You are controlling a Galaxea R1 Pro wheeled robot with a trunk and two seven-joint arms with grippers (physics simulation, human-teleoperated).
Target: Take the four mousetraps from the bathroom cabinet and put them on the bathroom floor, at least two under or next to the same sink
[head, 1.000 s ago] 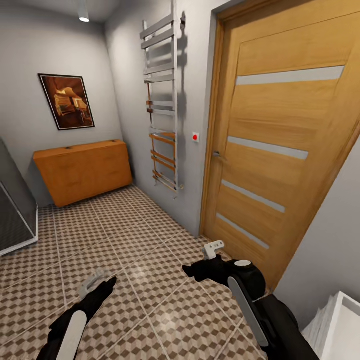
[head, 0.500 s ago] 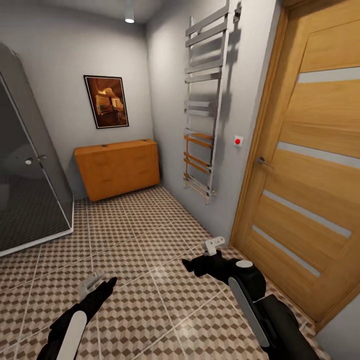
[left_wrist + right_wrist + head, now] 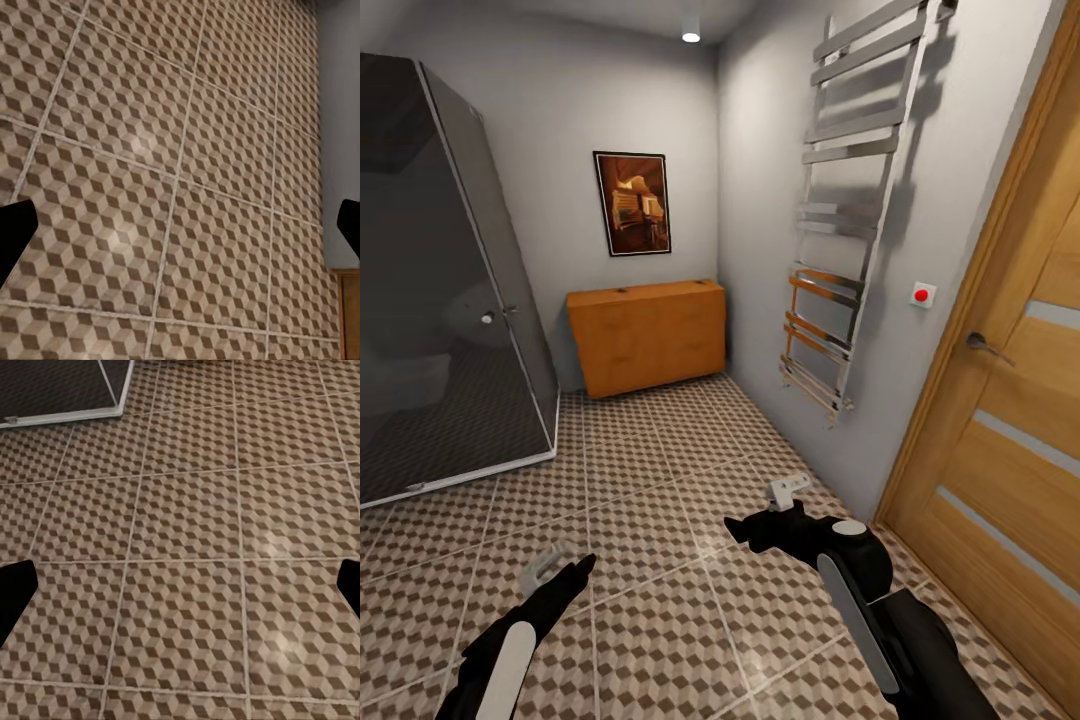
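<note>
The orange-tan cabinet (image 3: 648, 336) stands against the far wall, well ahead of both arms. A tiny dark speck lies on its flat top, and I cannot make out the mousetraps from here. The sink is out of view. The cube-patterned bathroom floor (image 3: 660, 470) stretches between me and the cabinet. My left gripper (image 3: 548, 563) hovers low over the tiles, open and holding nothing. My right gripper (image 3: 788, 493) is held further forward, also open and holding nothing. In both wrist views the dark fingertips (image 3: 15, 234) (image 3: 15, 594) sit far apart over bare tiles.
A dark glass shower enclosure (image 3: 450, 280) fills the left side. On the right wall hang a chrome towel radiator (image 3: 838, 250) and a red button (image 3: 922, 294), beside a wooden door (image 3: 1010, 430). A framed picture (image 3: 632, 203) hangs above the cabinet.
The whole view has swung left, so the camera turned: the shower enclosure has come into view and the door slid towards the right edge. Both arms keep the same pose.
</note>
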